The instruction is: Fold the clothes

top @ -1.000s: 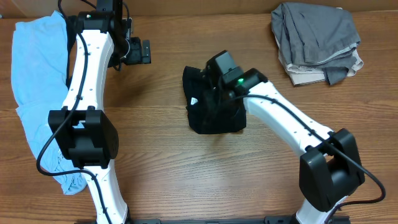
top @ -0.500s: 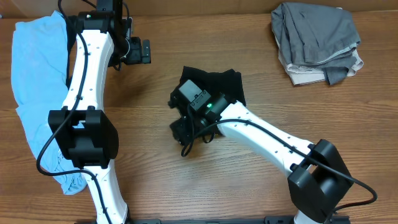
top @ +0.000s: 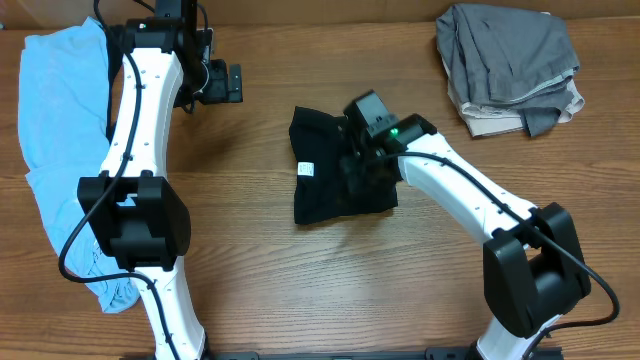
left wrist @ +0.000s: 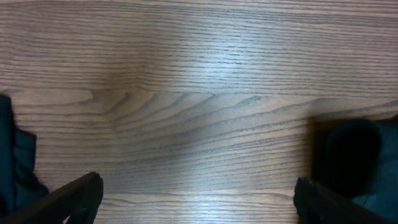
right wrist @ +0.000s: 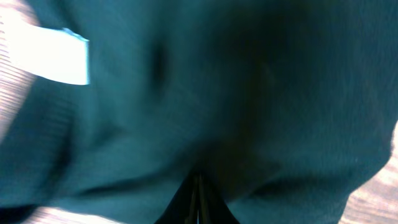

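On wooden table: black garment, grey pile.

— What lies under the right claw?
— The tagged garment, flat on the table. The claw is over its right half, and the tag lies to the claw's left.
— And further off?
— The stacked garments lie ahead of it and well to its right, near the table's far edge.
— The left claw?
— Only table below it. The spread-out garment lies to its left, past its own arm. The tagged garment lies to its right and behind it, well apart.
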{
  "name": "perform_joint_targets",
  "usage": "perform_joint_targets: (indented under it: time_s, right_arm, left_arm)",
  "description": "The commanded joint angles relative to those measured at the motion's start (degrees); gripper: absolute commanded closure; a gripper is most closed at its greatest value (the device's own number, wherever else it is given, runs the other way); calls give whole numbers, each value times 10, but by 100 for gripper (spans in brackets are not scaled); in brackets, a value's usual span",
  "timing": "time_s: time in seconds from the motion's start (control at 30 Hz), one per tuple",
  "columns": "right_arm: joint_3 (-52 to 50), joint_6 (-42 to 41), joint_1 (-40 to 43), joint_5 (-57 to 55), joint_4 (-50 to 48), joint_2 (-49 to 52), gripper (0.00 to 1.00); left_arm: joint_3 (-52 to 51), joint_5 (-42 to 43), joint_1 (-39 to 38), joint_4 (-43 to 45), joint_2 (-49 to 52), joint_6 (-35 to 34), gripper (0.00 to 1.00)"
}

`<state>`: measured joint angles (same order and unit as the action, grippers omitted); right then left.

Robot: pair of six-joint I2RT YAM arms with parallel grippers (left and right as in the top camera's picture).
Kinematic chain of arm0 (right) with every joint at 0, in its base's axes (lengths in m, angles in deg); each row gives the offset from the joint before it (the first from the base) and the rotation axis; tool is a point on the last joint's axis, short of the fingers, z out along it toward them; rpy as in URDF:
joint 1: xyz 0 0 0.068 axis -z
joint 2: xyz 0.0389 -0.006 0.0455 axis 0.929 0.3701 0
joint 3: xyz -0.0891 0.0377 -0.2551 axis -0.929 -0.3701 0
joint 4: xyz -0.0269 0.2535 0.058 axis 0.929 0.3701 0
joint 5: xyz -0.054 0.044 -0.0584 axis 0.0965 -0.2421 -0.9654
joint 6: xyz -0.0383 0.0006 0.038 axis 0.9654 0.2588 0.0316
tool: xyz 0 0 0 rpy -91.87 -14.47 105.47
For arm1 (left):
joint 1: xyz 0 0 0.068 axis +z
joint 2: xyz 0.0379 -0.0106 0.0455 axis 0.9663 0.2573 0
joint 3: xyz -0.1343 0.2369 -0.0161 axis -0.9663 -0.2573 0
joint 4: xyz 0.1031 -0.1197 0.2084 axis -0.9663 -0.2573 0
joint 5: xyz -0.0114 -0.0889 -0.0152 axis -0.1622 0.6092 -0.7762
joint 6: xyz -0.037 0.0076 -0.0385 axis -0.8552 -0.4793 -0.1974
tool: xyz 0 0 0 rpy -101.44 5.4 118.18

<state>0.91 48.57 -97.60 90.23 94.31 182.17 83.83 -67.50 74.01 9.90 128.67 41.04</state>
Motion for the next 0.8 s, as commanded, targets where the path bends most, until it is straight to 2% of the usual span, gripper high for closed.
perform_joint_targets:
  time_s: [0.0,0.37,0.53,0.67,0.77]
  right_arm:
    - [-52,1,15,10,-22,-7,96]
    - [-183,-18,73,3,-185,-4,90]
    - [-203,-17,128,-28,-210,-1,89]
    - [-203,19,179,-76,-257,-1,89]
    - [-202,51,213,-85,-328,-1,80]
  left_arm:
    - [-3,-2,-1,2,2,7,0]
    - [-3,-2,-1,5,2,7,0]
    - [-3,-2,-1,4,2,7,0]
    - [-3,-1,-1,5,2,7,0]
    - [-3,1,-1,5,2,7,0]
